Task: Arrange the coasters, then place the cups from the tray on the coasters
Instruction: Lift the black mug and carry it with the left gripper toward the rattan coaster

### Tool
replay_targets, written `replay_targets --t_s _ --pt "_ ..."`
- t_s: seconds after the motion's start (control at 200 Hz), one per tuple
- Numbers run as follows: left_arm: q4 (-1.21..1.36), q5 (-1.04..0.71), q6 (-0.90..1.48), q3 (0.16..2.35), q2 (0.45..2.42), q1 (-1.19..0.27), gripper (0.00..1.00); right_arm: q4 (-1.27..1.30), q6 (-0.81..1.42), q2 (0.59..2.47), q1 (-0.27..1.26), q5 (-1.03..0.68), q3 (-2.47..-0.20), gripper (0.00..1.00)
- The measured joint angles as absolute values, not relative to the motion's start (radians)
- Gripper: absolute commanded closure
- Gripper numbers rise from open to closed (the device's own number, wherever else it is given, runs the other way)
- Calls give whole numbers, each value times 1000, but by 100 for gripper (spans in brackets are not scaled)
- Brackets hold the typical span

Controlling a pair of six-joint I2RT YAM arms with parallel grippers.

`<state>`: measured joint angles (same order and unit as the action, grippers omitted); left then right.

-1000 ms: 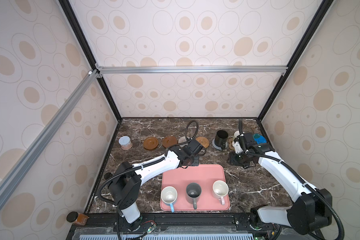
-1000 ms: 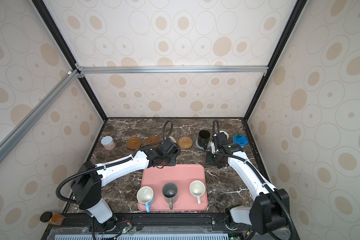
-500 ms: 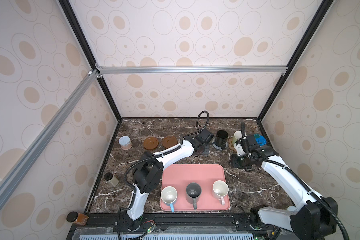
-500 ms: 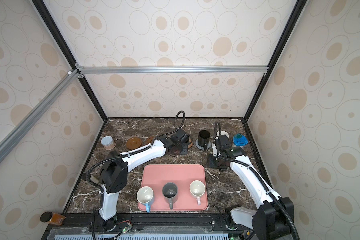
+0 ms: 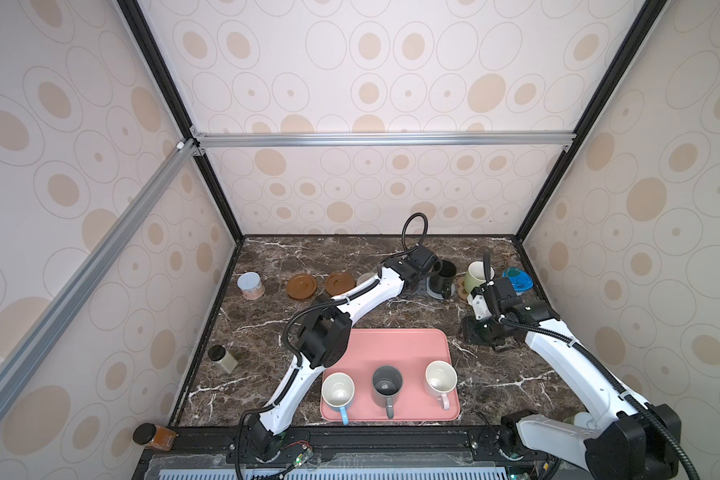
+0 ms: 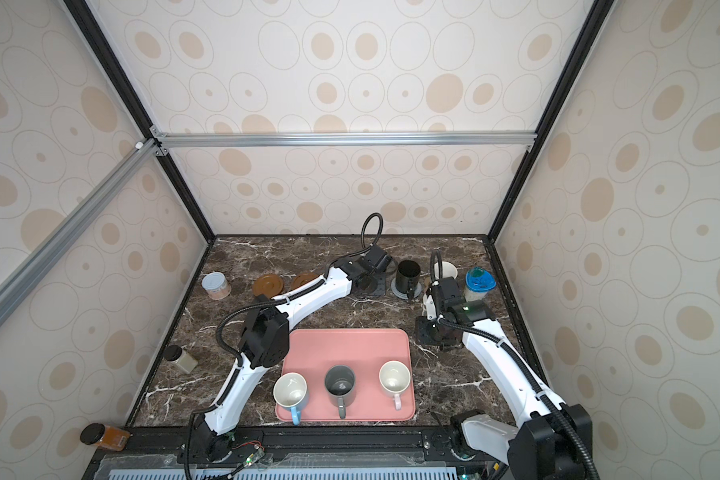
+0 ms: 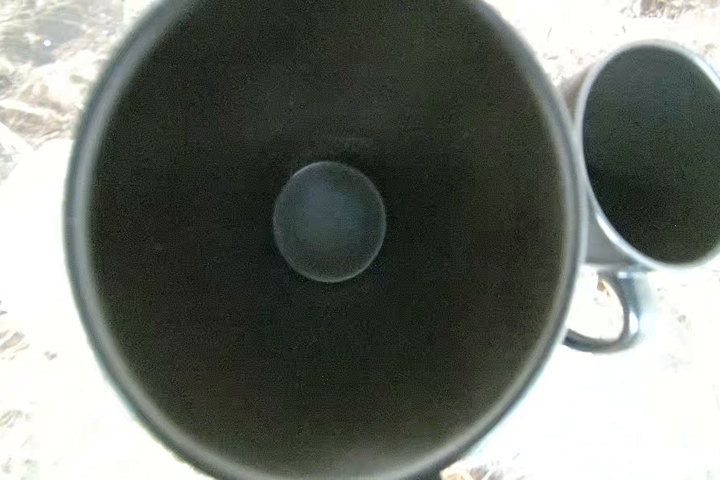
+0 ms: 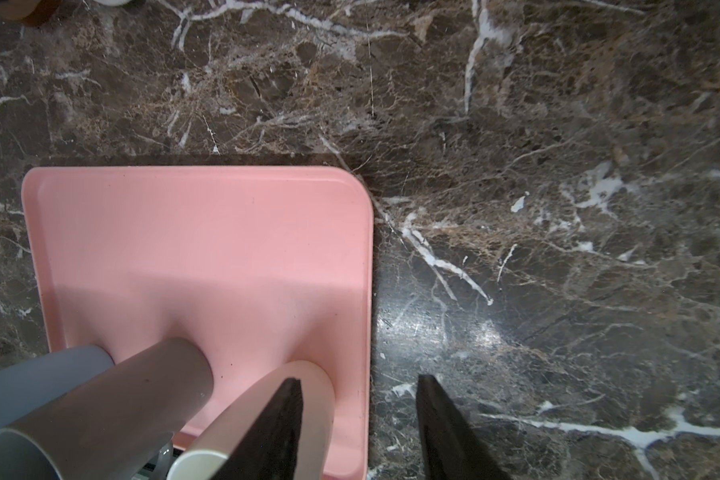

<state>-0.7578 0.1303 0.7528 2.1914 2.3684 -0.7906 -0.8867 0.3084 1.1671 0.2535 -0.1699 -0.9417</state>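
Black mug: you find it beyond the far edge of the pink tray, straight under the left wrist, mouth up and axis upright. The left claw is clenched. Judge it gripped on the mug's handle, though the contact itself lies outside the wrist view. A second black mug stands beyond the same tray edge, further toward the right arm's side, seated on the grey-blue coaster. The held mug itself hides whatever lies under it, so you cannot tell whether a coaster is centred below it or whether the base touches down. Confirm both before release. The right claw is released and empty, just off the tray's far corner on its own side. That makes the right arm the nearer one to the pink-handled mug on the tray.
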Motion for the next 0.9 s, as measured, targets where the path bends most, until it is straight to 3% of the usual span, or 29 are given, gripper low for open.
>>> replay_targets --t_s 0.9 --pt "-799 112 772 2219 2399 -759 95 -886 286 1167 253 -188 -925 51"
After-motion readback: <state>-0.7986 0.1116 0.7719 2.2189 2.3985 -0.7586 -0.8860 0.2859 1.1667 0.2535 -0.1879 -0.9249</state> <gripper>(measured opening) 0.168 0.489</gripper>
